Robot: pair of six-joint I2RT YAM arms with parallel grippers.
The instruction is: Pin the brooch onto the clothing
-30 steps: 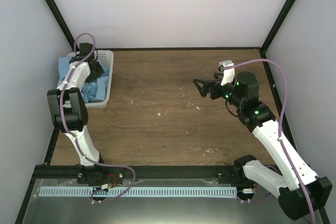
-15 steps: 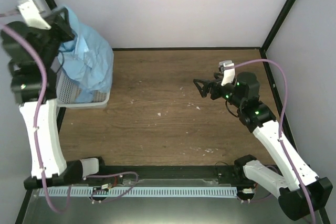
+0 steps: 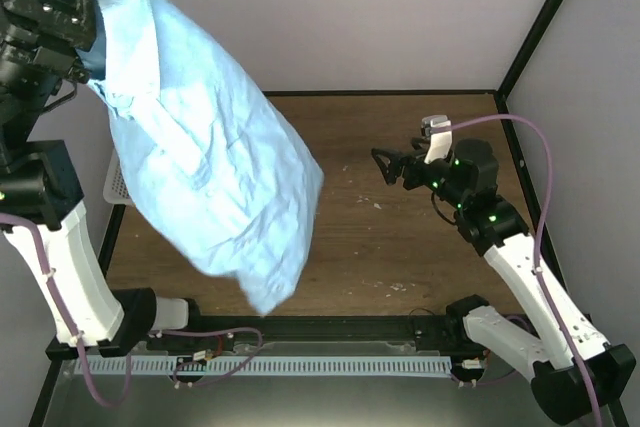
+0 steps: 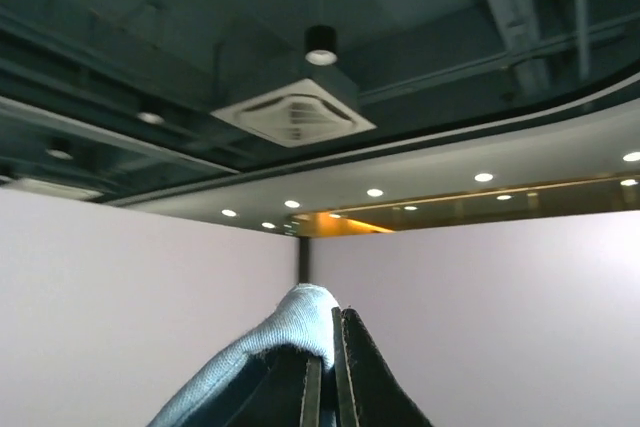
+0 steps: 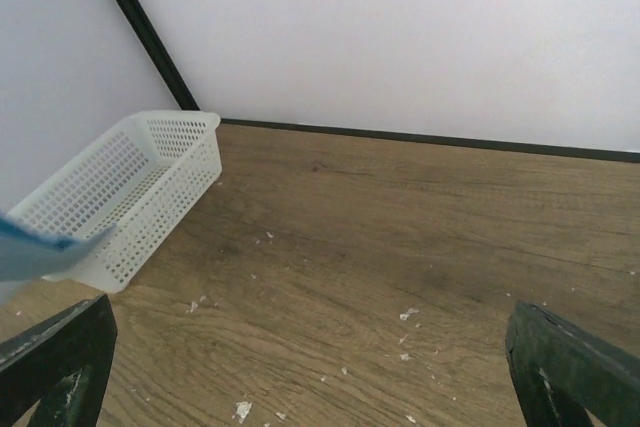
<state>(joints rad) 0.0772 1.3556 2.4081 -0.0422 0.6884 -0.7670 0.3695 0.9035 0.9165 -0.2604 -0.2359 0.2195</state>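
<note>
Hanging shirt [image 3: 210, 147]: pinched in the closed left gripper [image 4: 326, 321], draping below it.
Right gripper [image 3: 380, 167]: jaws wide apart, holding nothing; basket [image 5: 150, 197] ahead-left.

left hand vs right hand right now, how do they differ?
The left hand is shut, pinching a fold of the shirt; the right hand is wide open and holds nothing. The left hand is high above the table, with the shirt hanging from it; the right hand sits lower, over the table's right side. Both have black fingers.
</note>
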